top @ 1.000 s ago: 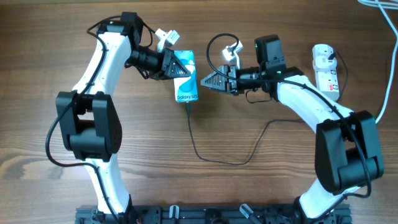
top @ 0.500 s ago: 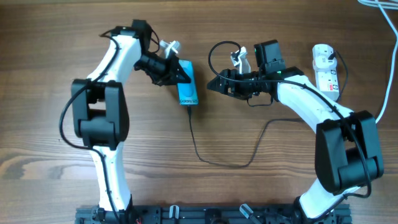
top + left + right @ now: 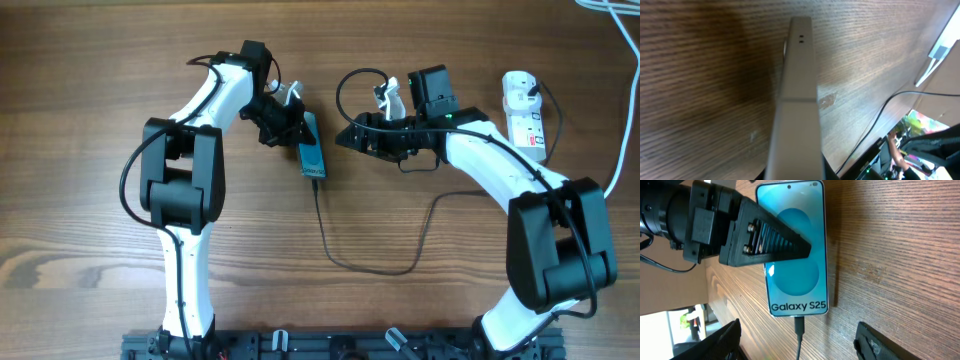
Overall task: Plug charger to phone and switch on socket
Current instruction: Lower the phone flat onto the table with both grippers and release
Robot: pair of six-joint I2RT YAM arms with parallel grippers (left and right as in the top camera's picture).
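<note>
The phone point(image 3: 312, 156) is tipped up onto its long edge near the table's middle, with my left gripper point(image 3: 298, 132) shut on it. The left wrist view shows only its grey side edge point(image 3: 797, 95). From the right wrist, its cyan screen point(image 3: 802, 275) reads "Galaxy S25", and one left finger point(image 3: 765, 245) lies across it. The charger's connector point(image 3: 799, 325) sits in the phone's bottom port, and its thin black cable point(image 3: 335, 255) loops across the table toward the right. My right gripper point(image 3: 346, 134) stands open just right of the phone, holding nothing. The white socket point(image 3: 526, 120) lies at the far right.
A thick white cable point(image 3: 612, 18) crosses the table's top right corner. The right arm's elbow point(image 3: 556, 230) stands over the lower right. The black base rail point(image 3: 330, 346) runs along the front edge.
My left arm has swung right and rolled, lowering the phone from the air onto its edge and shifting it right and toward the front. The right gripper backed off slightly to the right.
</note>
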